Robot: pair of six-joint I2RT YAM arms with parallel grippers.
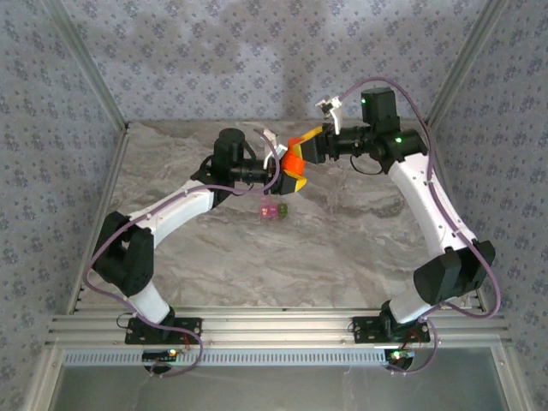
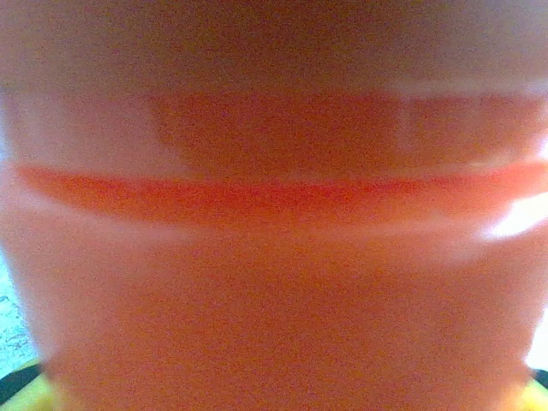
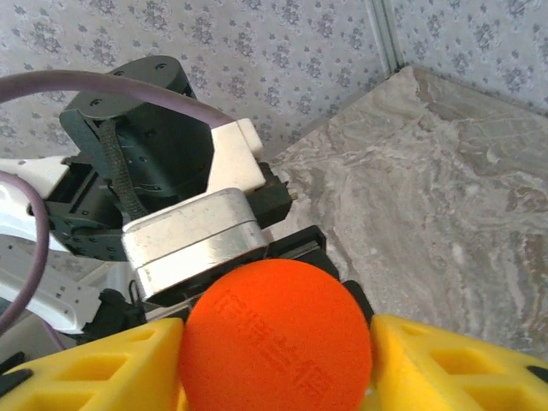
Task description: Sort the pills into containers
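An orange bottle (image 1: 293,164) hangs in the air over the back middle of the table, and my left gripper (image 1: 294,179) is shut on its body. Its blurred orange wall (image 2: 274,282) crowds the left wrist view, with yellow fingertips (image 2: 19,387) just showing at the bottom corners. The round orange cap (image 3: 274,317) sits between the yellow fingers (image 3: 111,368) of my right gripper (image 3: 274,347), which press on it from both sides. The containers (image 1: 273,210), a tiny joined pink and green pair, stand on the table just below the bottle. The pills are hidden.
The marble tabletop (image 1: 342,240) stretches open in front of and to the right of the containers. Patterned walls close off the back and both sides. My left arm's silver wrist body (image 3: 193,240) sits right behind the cap.
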